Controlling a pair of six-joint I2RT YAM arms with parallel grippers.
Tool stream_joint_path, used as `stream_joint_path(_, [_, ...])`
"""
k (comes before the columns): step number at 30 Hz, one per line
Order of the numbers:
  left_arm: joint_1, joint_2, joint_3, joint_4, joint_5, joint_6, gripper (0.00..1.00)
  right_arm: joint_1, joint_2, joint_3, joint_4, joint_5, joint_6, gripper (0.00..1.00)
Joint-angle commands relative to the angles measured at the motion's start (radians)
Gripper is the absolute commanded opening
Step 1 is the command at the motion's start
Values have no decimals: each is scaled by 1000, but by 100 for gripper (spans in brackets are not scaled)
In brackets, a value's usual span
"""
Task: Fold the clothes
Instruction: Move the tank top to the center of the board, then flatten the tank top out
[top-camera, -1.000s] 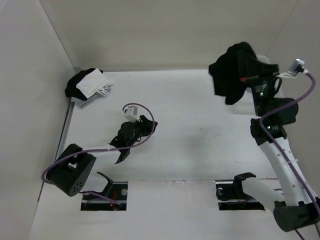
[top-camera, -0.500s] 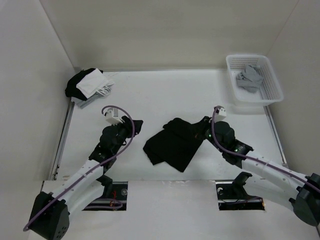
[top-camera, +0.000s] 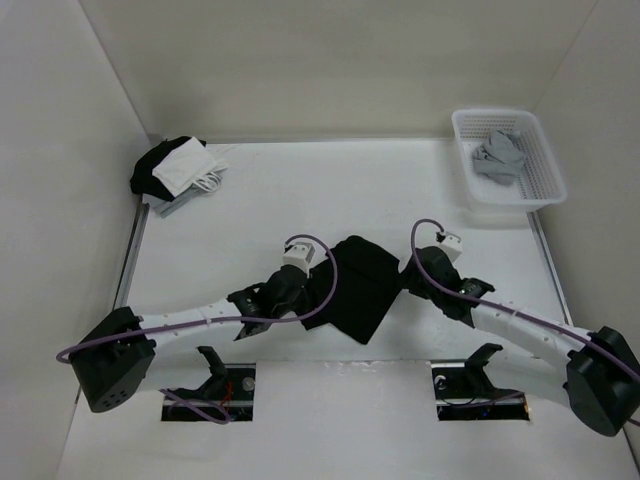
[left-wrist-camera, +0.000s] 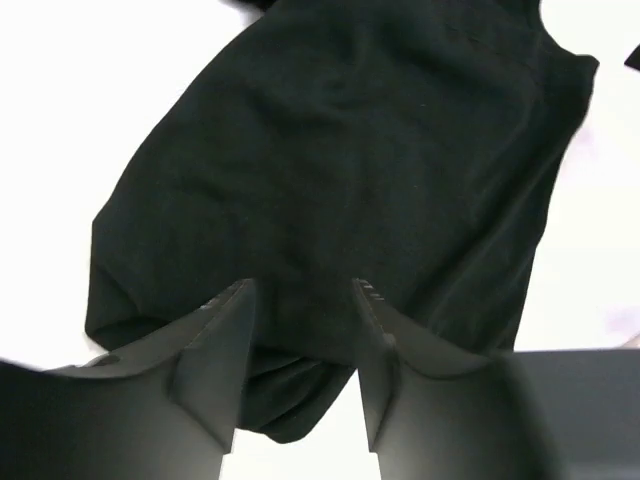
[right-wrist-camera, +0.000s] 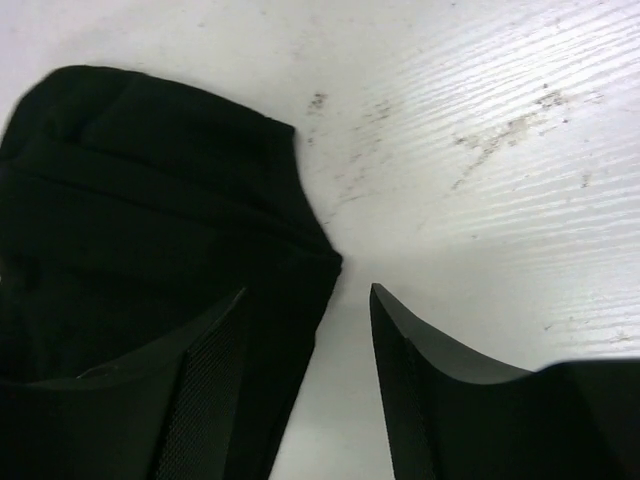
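Open counter (top-camera: 330, 185) lies beyond the black T-shirt (top-camera: 362, 285), flanked closely by left arm (top-camera: 190, 322) and right arm (top-camera: 520, 323). A white basket (top-camera: 512, 204) blocks the far right corner, a cloth bundle (top-camera: 178, 168) the far left.

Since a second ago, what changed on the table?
The right gripper brought the black T-shirt down from the far right to mid-table and let go; jaws open beside it. The left gripper moved toward the near edge, open over the shirt's left edge. The bundle, basket, grey garment unchanged.
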Motion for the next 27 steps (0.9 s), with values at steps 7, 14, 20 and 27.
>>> stream_joint_path(7, [27, 82, -2, 69, -11, -61, 41, -5, 164, 47, 67, -31, 14, 35])
stream_joint_path(14, [44, 99, -19, 106, -11, -63, 39, -2, 176, 32, 189, -45, 7, 37])
stream_joint_path(20, [79, 120, -32, 134, 2, -63, 37, -2, 184, 19, 256, -77, -11, 8])
stream_joint_path(27, [82, 41, -38, 157, -1, -86, 8, 82, 52, 56, 200, 41, -51, 2])
